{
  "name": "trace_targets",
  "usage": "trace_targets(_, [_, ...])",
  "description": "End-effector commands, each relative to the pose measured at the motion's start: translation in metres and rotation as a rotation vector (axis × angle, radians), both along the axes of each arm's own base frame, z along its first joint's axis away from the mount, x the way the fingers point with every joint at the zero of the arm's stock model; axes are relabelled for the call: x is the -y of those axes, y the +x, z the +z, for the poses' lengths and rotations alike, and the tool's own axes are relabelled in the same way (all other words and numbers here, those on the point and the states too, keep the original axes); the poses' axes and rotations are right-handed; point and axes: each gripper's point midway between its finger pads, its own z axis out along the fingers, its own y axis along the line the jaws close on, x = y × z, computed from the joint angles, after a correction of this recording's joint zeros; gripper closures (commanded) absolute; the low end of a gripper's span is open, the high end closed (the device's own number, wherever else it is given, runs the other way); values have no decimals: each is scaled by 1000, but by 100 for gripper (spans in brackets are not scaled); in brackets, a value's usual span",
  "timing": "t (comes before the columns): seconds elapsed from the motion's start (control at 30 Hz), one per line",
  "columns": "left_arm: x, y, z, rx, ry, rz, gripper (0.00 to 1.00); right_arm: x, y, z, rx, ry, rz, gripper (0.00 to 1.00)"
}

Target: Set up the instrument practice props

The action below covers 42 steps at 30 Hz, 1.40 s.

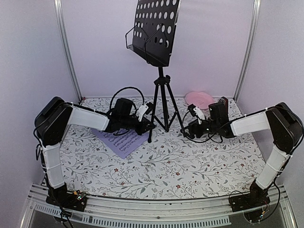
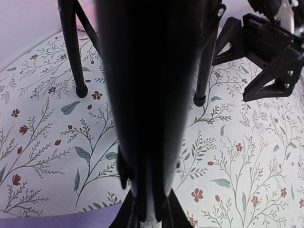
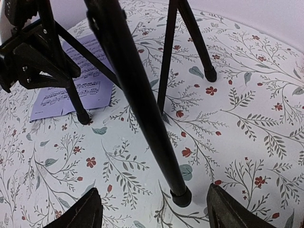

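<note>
- right gripper (image 3: 156, 199): jaws wide apart, straddling the foot of the right tripod leg (image 3: 147, 118) and gripping nothing. Probably lined up to grab it.
- left gripper (image 2: 151, 194): jaws pinched on the left tripod leg (image 2: 147, 95), likely steadying the stand.
- sheet music (image 1: 121, 141): flat on the floral cloth (image 1: 166, 171) under the left arm, just beside that leg's foot. Staves are readable in the right wrist and top views.
- music stand (image 1: 154, 28): upright mid-table with no pages on its desk (only the top view shows this).
- pink plate (image 1: 199, 99): far back, top and left wrist views.
- metronome: partly seen behind the right gripper in the top view.
</note>
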Motion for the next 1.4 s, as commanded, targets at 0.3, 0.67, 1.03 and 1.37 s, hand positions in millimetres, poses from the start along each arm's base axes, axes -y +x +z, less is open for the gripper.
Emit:
trace_targets(0.3, [13, -5, 22, 89, 31, -40, 100, -25, 29, 13, 133, 5, 115, 26])
trace_targets(0.67, [12, -2, 24, 87, 40, -27, 100, -34, 39, 1, 134, 5, 143, 69])
trace_targets(1.03, [-1, -14, 31, 47, 31, 11, 100, -13, 16, -7, 4, 2, 45, 100])
trace_targets(1.37, [-27, -37, 11, -14, 59, 64, 100, 14, -16, -22, -108, -60, -34, 100])
